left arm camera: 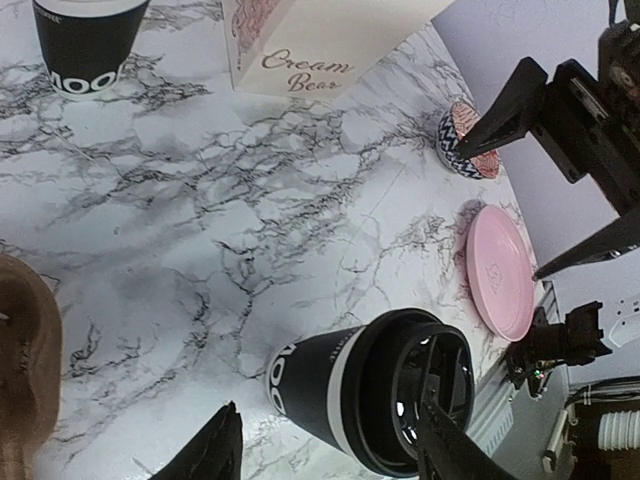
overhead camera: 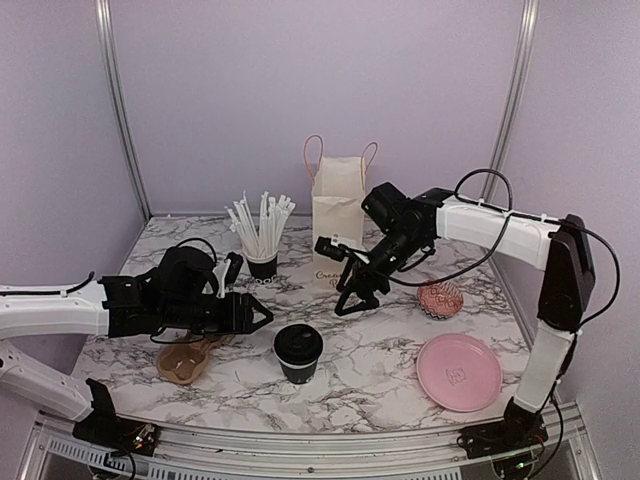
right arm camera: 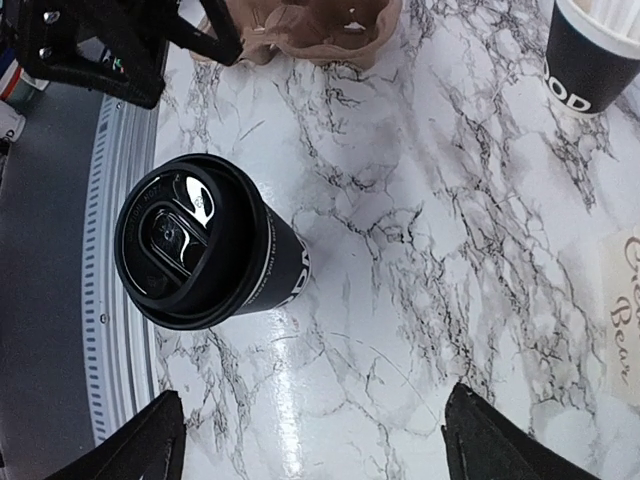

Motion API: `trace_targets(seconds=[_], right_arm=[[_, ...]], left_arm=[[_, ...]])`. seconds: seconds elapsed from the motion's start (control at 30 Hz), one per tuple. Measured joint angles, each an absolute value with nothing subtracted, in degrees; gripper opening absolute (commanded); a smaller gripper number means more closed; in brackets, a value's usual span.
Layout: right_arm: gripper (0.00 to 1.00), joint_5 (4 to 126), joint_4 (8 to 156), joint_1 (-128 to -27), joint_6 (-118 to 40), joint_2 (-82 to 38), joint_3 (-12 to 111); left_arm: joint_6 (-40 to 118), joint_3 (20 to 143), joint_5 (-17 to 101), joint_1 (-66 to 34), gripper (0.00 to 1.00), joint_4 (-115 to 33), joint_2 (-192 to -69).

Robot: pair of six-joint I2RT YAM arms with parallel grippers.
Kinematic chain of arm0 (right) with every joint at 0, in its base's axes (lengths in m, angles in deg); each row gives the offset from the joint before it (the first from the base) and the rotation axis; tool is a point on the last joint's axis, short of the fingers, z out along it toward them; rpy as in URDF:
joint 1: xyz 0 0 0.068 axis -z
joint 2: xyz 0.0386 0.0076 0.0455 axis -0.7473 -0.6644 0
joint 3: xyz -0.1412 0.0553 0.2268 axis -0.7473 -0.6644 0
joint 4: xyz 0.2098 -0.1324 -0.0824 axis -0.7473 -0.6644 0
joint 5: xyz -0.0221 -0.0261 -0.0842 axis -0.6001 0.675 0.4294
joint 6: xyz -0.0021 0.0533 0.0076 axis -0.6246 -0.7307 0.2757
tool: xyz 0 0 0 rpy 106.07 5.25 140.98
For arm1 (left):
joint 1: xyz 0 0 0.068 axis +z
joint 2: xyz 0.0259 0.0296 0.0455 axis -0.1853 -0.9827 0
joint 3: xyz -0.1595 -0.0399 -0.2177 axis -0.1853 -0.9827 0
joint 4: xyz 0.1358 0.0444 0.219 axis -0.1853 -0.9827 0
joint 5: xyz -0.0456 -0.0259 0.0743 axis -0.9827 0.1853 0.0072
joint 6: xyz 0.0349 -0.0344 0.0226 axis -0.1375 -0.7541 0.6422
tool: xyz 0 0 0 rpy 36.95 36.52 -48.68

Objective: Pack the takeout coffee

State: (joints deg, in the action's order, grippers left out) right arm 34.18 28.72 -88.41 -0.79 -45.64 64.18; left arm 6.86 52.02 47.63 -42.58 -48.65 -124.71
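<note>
Near the left edge of the marble desk (overhead camera: 385,385), a brown cardboard tray (overhead camera: 185,360) lies under the left arm. The left fingers (left arm camera: 215,450) stand open and empty, their tips just short of the takeout coffee (overhead camera: 298,352). The coffee stands upright and lidded at the middle of the near edge. Toward the far edge stand a cup of white straws (overhead camera: 262,262) and a paper bag (overhead camera: 338,225). The right fingers (right arm camera: 485,440) are spread wide and empty above the desk, beyond the coffee. A pink plate (overhead camera: 458,372) sits in the near right corner.
</note>
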Motion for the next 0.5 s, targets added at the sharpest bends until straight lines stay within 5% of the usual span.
trace_targets(seconds=[0.5], right_arm=[[0.69, 23.17, 32.61, -89.14, -6.62, -50.55, 58.50]], left_arm=[[0.96, 52.41, 40.94, -45.24, 0.47, -48.97, -128.32]])
